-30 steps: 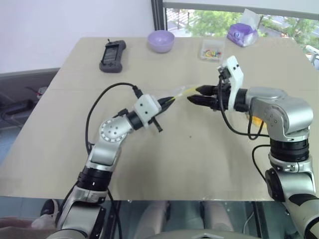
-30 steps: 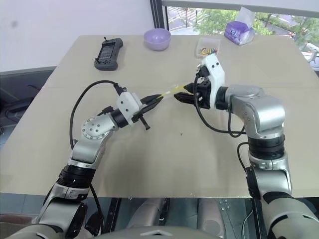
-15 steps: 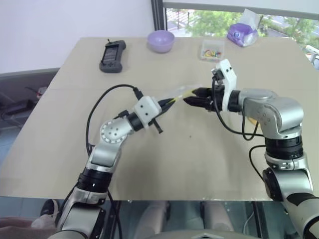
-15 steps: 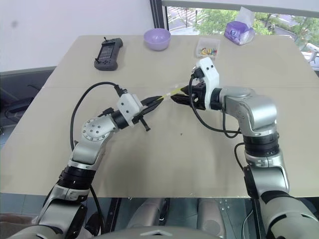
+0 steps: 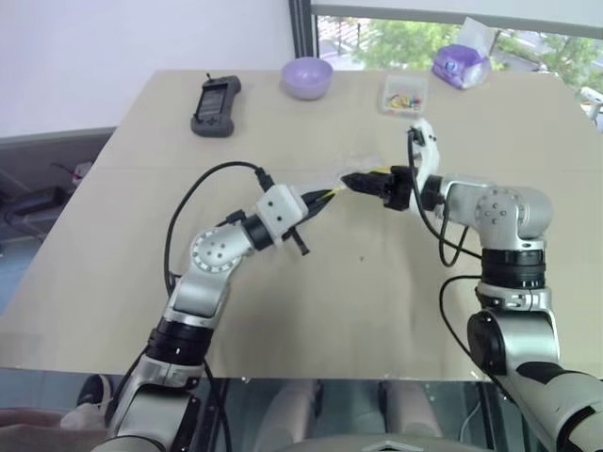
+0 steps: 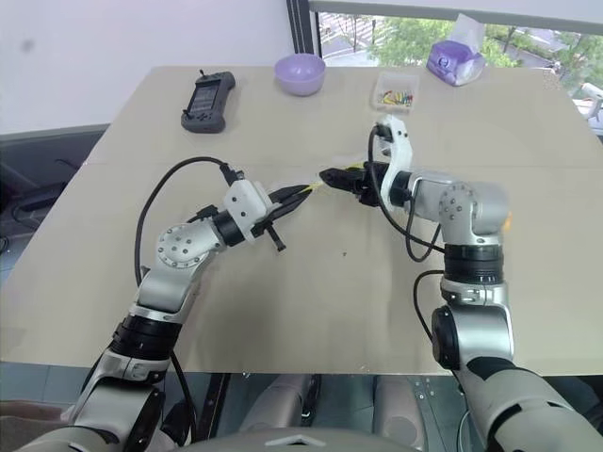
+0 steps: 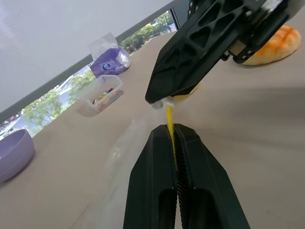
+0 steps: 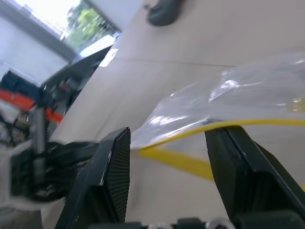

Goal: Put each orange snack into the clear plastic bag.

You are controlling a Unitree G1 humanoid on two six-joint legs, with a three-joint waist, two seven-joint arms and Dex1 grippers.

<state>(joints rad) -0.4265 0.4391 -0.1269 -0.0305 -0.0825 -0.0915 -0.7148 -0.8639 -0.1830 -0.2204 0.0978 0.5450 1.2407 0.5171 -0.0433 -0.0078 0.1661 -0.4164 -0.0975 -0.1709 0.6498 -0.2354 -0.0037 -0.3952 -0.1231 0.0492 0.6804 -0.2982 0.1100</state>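
My left fingers [image 7: 174,136] pinch the clear crinkly plastic bag's [image 8: 248,102] yellow seal strip above the desk [image 5: 141,188]; right fingers [image 8: 167,167] open astride it. Film's limp, slippery: grip the stiffer strip.

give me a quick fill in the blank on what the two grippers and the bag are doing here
1. The left gripper is shut on the bag's ____ seal strip.
2. The right gripper has its jaws ____ around the edge of the clear plastic bag.
3. The orange snack lies on the ____, outside the bag.
4. The bowl at the table's far edge is ____ in colour.

Missing words: yellow; open; table; purple
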